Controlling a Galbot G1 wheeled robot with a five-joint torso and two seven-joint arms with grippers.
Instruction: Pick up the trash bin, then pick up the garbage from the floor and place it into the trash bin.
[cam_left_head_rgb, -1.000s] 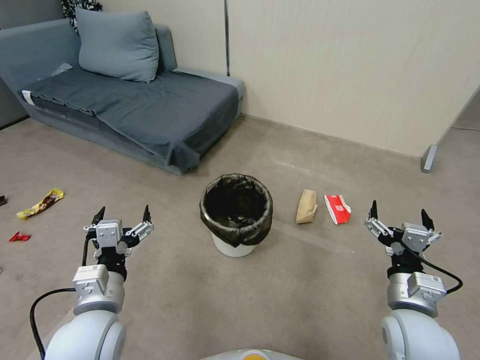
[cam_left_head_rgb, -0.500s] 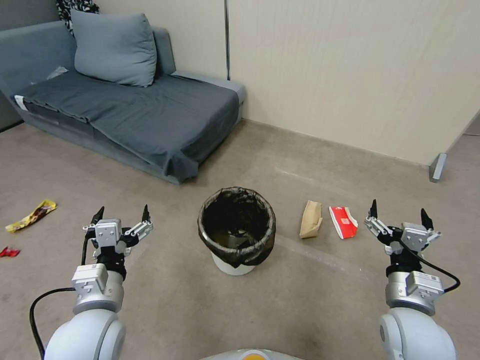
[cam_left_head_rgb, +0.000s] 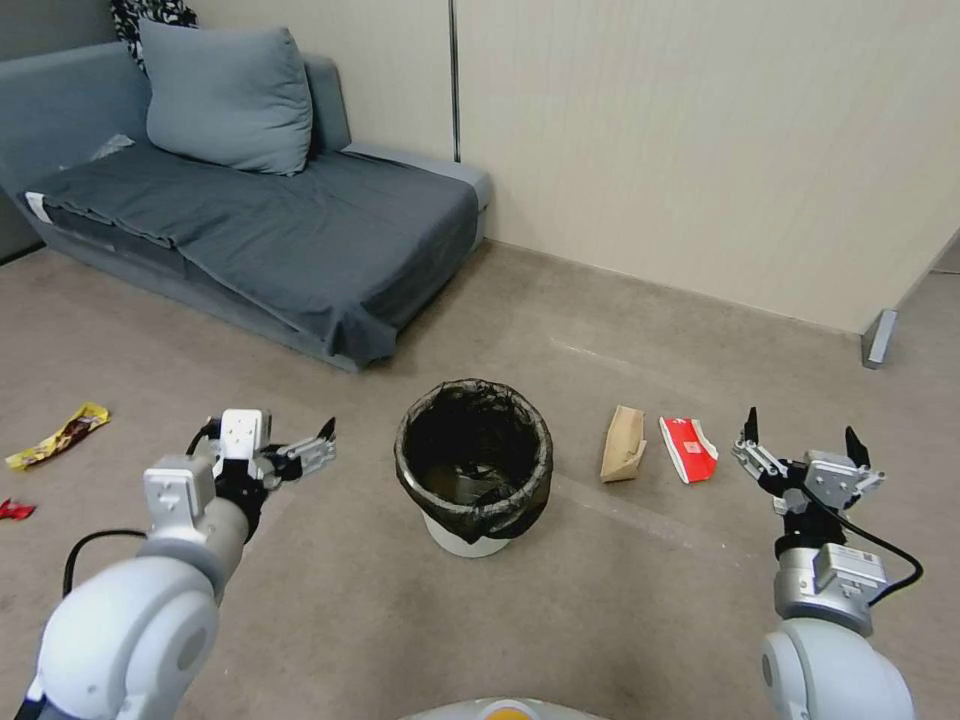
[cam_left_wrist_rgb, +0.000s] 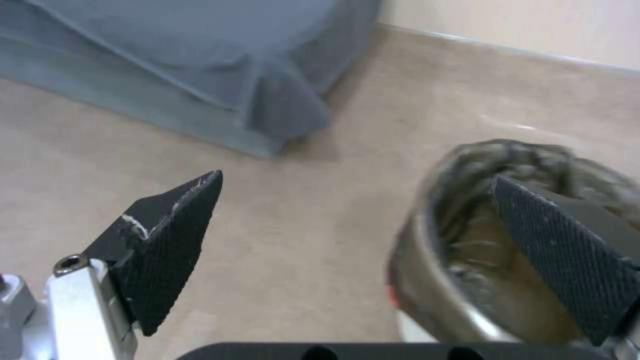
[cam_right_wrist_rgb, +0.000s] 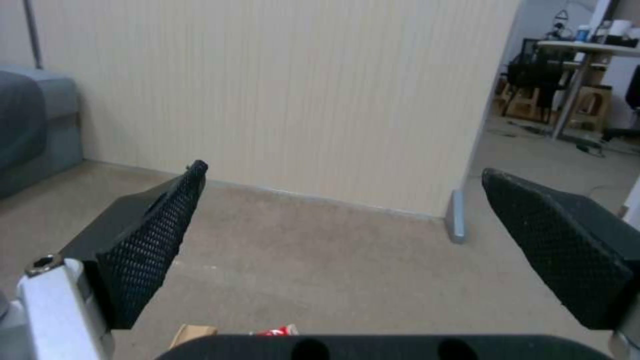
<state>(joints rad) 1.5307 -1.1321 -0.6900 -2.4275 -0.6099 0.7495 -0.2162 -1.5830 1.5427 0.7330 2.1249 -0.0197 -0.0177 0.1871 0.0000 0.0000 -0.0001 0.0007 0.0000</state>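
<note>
The trash bin (cam_left_head_rgb: 473, 470), a small round white plastic tub with a dark plastic bag liner folded over its rim, stands upright on the tan floor (cam_left_head_rgb: 600, 600), out from the corner of the grey sofa (cam_left_head_rgb: 250, 220). Just beside the bin on the robot's right lie a tan paper bag (cam_left_head_rgb: 622, 444) and, next to that, a flattened red-and-white packet (cam_left_head_rgb: 687, 448). Well to the bin's left lie a yellow snack wrapper (cam_left_head_rgb: 58, 435) and a small red scrap (cam_left_head_rgb: 14, 510). The left tool (cam_left_head_rgb: 300, 455) hovers near the bin's left side, turned toward it, fingers spread. The right tool (cam_left_head_rgb: 800, 445) hangs beyond the red packet, fingers spread wide, gripping nothing.
</note>
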